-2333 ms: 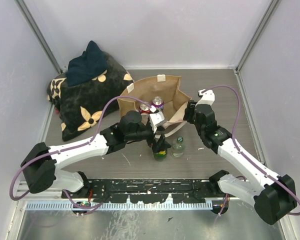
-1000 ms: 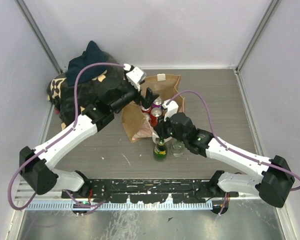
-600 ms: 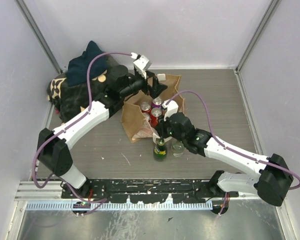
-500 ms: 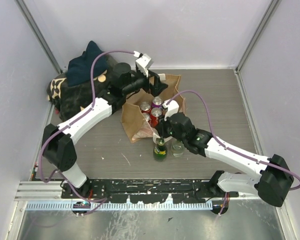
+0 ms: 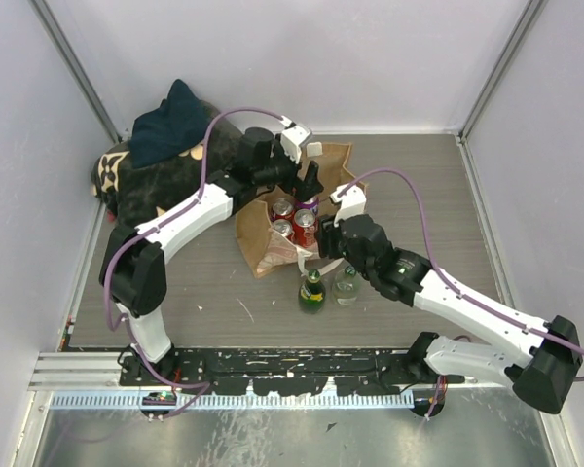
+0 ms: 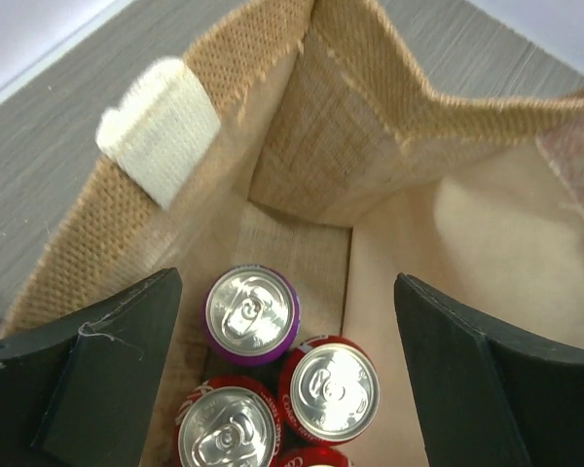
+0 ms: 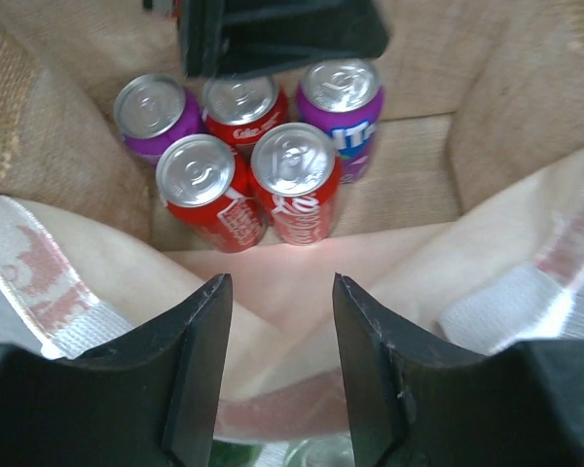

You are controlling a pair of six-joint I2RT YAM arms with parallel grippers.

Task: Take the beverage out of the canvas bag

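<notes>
left wrist view: my empty left gripper (image 6: 287, 282) gapes over packed red and purple cans (image 6: 329, 389) in the tan woven canvas bag (image 6: 321, 146), whose unheld wall may sag beneath my parted, empty right gripper (image 7: 279, 287).

Enclosure and fittings:

- Table (image 5: 175, 282): grey-brown wood-grain top, lying under the left gripper (image 5: 305, 183) and the right gripper (image 5: 328, 236).
- Rear wall (image 5: 292, 58): plain pale panel, beyond the left gripper.
- Left wall (image 5: 19, 146): same pale panel, well out to the left gripper's left.
- Right wall (image 5: 555, 146): matching panel, well off the right gripper's right.
- Corner posts (image 5: 73, 68): grey metal, where the side walls meet the rear wall.
- Rail (image 5: 88, 365): aluminium, along the table's near edge.
- Metal sheet (image 5: 273, 438): scuffed, in front of the rail.
- Light: even and diffuse, with soft shadows.
</notes>
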